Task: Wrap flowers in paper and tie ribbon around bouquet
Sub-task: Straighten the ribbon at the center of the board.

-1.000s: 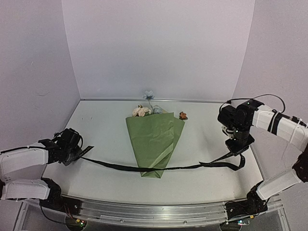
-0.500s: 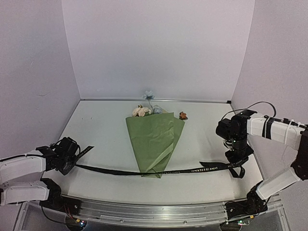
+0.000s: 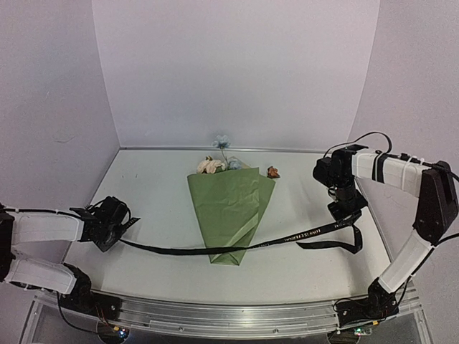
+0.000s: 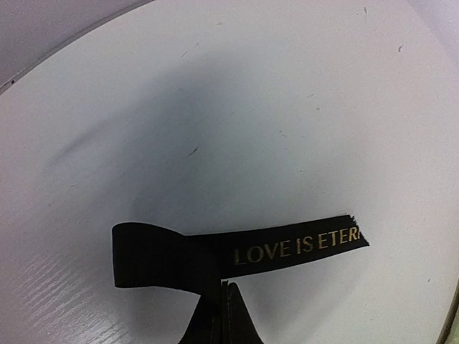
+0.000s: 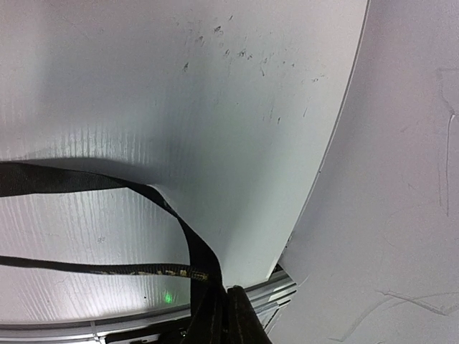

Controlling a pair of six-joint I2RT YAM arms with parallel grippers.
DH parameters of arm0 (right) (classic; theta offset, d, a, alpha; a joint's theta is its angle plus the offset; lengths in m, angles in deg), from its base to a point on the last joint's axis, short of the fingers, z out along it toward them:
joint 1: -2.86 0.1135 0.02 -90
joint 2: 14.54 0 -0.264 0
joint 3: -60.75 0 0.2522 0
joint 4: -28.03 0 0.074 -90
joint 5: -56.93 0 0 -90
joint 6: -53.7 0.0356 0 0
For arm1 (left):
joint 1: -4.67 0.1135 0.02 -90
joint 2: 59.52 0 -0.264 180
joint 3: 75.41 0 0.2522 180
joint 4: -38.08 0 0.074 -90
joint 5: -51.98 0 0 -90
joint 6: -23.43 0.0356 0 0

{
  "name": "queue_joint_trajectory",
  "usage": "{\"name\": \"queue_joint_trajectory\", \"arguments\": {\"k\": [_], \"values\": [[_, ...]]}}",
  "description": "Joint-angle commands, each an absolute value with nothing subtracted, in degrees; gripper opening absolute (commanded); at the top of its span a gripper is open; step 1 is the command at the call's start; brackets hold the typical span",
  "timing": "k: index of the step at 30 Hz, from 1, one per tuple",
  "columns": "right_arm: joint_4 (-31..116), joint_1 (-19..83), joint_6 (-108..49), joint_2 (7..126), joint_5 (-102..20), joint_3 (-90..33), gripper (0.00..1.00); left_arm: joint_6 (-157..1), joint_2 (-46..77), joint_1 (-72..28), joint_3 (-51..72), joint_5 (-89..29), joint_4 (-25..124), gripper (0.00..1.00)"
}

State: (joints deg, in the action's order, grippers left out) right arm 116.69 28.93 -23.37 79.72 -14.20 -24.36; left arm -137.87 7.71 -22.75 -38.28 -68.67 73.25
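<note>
- The left gripper (image 3: 115, 231) is clenched on one end of the ribbon (image 3: 287, 239), and the right gripper (image 3: 345, 214) pinches the other.
- Over the last second the right gripper has stayed about where it was, and the ribbon slants across the tip of the bouquet (image 3: 231, 204) between them.
- The ribbon looks placed for tying, with no knot yet.

Paper cone (image 3: 231, 208): one. Black ribbon (image 3: 301, 236): one. Blue blooms (image 3: 221, 141): two. Cream bloom (image 3: 210, 165): one. Rust-orange bloom (image 3: 273, 172): one. Grippers: two, left gripper (image 3: 120, 232), right gripper (image 3: 348, 215).

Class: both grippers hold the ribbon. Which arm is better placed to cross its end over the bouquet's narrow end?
Probably right: the right gripper holds the ribbon off the table, with a long spare tail; the left gripper sits low, short tail.
</note>
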Motion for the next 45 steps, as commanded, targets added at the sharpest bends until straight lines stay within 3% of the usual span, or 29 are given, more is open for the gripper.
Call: {"name": "queue_joint_trajectory", "arguments": {"k": [1,15,27,32,38,45], "values": [[118.3,28.9,-22.6,79.6,-16.1,-22.0,0.07,-136.4,8.9,-22.6,-36.1,-67.9,69.8,0.00],[115.7,28.9,-18.4,72.6,-20.9,-9.8,0.08,-140.4,-4.6,-22.6,-42.3,-68.0,80.3,0.03],[113.3,29.2,-16.5,64.9,-32.4,-10.3,0.54,-136.0,-7.8,-22.6,-34.2,-64.4,83.7,0.67],[109.4,30.6,-13.6,60.7,-38.4,-12.0,0.61,-131.3,-10.4,-22.6,-28.6,-63.2,87.0,0.83],[92.5,39.7,-7.3,65.3,-45.2,-12.8,0.56,-120.8,-7.3,-22.6,-24.4,-51.5,77.0,0.77],[75.4,49.3,-1.8,81.5,-45.9,-19.6,0.36,-115.5,7.6,-28.4,-25.0,-31.8,58.2,0.53]]}}
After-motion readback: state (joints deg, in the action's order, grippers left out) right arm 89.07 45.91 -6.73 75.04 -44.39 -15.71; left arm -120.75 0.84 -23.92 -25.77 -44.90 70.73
